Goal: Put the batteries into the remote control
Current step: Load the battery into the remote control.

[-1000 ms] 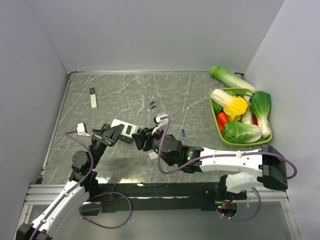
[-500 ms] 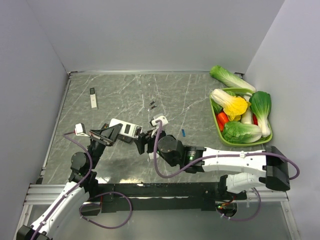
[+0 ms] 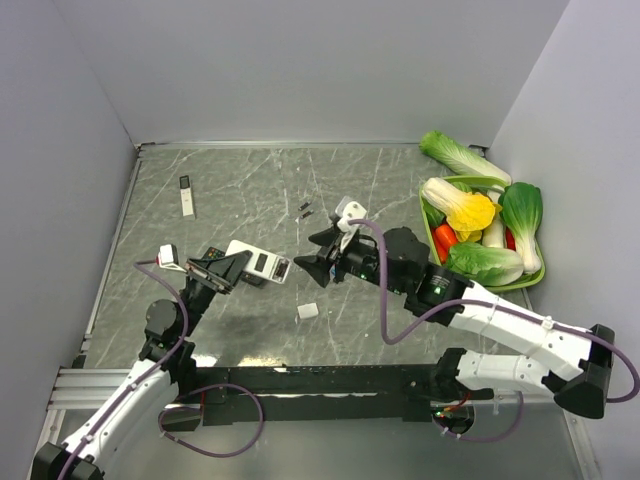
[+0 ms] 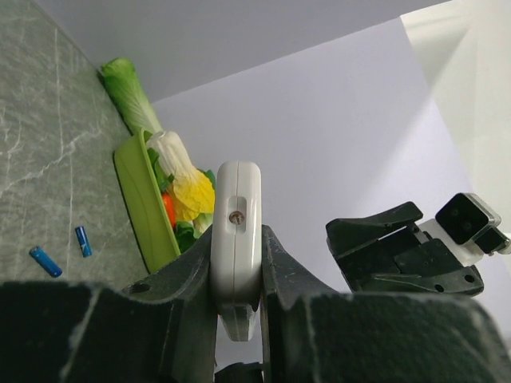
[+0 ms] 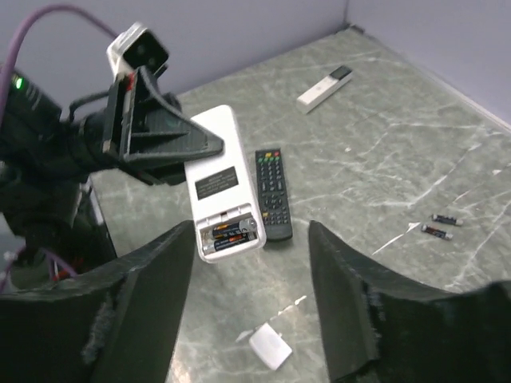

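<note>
White remote control (image 5: 215, 171) pinched edgewise in left gripper's (image 4: 237, 255) narrow jaws, off the table (image 3: 250, 180); batteries (image 5: 230, 237) seated in its open bay. Right gripper (image 3: 318, 252) spread wide, empty, nearby. Green tray (image 4: 142, 203) heaped with vegetables (image 3: 465, 210).

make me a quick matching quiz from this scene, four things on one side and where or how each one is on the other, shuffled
1. white remote
2. small white piece
3. black batteries
4. right hand

a. open, holding nothing
b. loose on the table, far side
c. gripped by the left hand
d. flat on the table, near side

Pairs: 1-c, 2-d, 3-b, 4-a
</note>
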Controlling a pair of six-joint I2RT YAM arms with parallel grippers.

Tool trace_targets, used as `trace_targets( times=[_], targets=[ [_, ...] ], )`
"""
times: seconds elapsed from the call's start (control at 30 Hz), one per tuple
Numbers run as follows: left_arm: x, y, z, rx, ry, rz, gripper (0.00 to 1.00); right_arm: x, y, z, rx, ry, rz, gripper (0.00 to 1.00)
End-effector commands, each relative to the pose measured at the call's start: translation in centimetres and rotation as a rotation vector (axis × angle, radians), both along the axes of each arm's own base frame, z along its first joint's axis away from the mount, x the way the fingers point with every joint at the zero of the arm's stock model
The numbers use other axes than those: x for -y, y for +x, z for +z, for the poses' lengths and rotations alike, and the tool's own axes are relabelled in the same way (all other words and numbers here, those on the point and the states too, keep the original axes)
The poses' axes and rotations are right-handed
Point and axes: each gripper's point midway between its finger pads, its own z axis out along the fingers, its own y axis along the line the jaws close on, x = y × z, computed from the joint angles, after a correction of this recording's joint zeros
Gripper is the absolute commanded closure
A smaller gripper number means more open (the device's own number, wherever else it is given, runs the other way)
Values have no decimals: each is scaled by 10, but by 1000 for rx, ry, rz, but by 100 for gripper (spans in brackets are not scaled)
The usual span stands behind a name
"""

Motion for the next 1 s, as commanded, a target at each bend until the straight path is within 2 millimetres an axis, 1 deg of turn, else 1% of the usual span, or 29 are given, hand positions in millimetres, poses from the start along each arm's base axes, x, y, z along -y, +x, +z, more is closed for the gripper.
trace_targets(
  times=[0.0,0.1,0.23,0.33,0.47,0.53,0.73,0.97],
  targets=[
    [7,-7,-7,8,-9,-55,99,-11,-15,-6,13,-69,195,44],
    [7,-7,-5,9,-21,-58,99,-18,-15,-17,-5,-101,226,53],
    [6,-7,-6,6,-19,-55,99,-24,-11,-35,-30,-138,234,56],
    [7,-8,-4,11,-21,-60,99,-26,-7,-40,-33,-139,222,58],
    [7,-9,-2,19,-26,-67,99,-25,4,-44,-37,-138,183,58],
    [7,-10,-3,19,-24,-69,99,-26,10,-42,-28,-125,160,58],
    [8,-10,-2,25,-23,-72,99,-27,10,-35,-15,-107,175,58],
    [8,-11,-1,31,-23,-78,99,-32,7,-36,-21,-107,206,58]
  ],
)
